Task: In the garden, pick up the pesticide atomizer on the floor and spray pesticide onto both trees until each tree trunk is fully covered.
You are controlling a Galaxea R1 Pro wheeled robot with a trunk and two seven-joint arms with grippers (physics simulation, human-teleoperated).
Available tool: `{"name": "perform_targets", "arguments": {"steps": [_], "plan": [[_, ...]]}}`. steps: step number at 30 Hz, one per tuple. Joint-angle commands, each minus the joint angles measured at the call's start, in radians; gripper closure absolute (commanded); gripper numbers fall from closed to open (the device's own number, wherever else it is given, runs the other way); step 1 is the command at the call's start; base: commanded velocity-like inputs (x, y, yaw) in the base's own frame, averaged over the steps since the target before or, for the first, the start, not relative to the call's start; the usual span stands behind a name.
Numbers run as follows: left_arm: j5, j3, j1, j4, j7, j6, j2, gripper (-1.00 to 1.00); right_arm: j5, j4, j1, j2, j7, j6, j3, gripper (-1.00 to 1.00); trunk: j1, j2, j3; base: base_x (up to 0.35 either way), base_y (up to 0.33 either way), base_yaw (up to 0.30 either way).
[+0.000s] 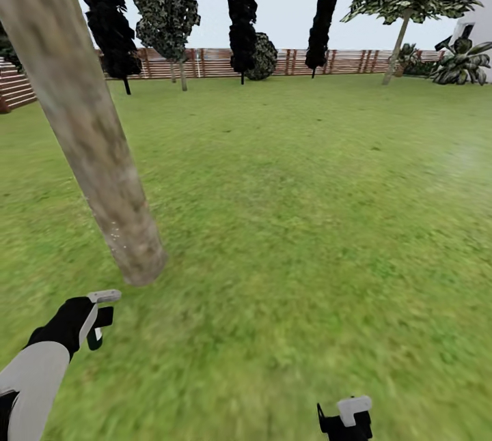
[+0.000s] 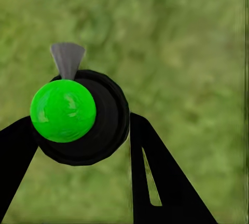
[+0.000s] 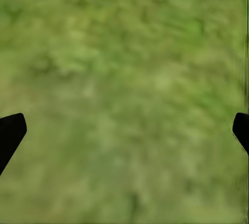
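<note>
My left gripper point(image 1: 94, 323) is shut on the pesticide atomizer point(image 2: 104, 125), a dark round bottle with a bright green cap and a grey trigger. In the head view the gripper's pale part point(image 1: 104, 296) points toward the base of the near tree trunk point(image 1: 85, 134). That trunk is a thick mottled beige column leaning across the left, a short way ahead of the gripper. The second tree point(image 1: 396, 45), with a green canopy, stands far off at the back right by the fence. My right gripper point(image 1: 345, 419) hangs open over grass at the bottom edge, its fingers point(image 3: 10, 133) wide apart.
Green lawn point(image 1: 307, 209) stretches ahead to a reddish slat fence point(image 1: 219, 62). Dark columnar conifers point(image 1: 242, 11) and a round shrub point(image 1: 263, 55) line the fence. A white building corner point(image 1: 478, 18) with broad-leaved plants sits at the far right.
</note>
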Motion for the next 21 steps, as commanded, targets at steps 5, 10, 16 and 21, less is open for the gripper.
{"name": "perform_targets", "arguments": {"steps": [5, 10, 16, 21], "plan": [[-0.009, 0.007, 0.001, -0.001, -0.002, 0.005, 0.0, 1.0, 0.011, 0.002, 0.0, -0.003, -0.009, -0.001, 0.005, -1.0, 0.0, 0.0, -0.001, 0.213, -0.216, 0.01], [-0.009, 0.007, 0.001, -0.002, -0.002, 0.005, 0.0, 1.0, 0.01, 0.002, 0.0, -0.003, -0.009, -0.002, 0.004, -1.0, 0.0, 0.0, -0.001, 0.256, -0.179, 0.0], [-0.004, 0.007, 0.001, 0.0, -0.002, 0.0, -0.001, 1.0, 0.01, 0.0, 0.0, -0.004, -0.01, -0.002, 0.004, -1.0, 0.0, 0.0, -0.001, 0.272, -0.169, 0.0], [-0.005, 0.004, -0.001, -0.016, -0.012, -0.032, 0.007, 1.0, 0.01, -0.001, 0.0, -0.004, -0.012, -0.002, 0.004, -1.0, 0.0, 0.0, -0.001, 0.109, -0.052, 0.194]]}}
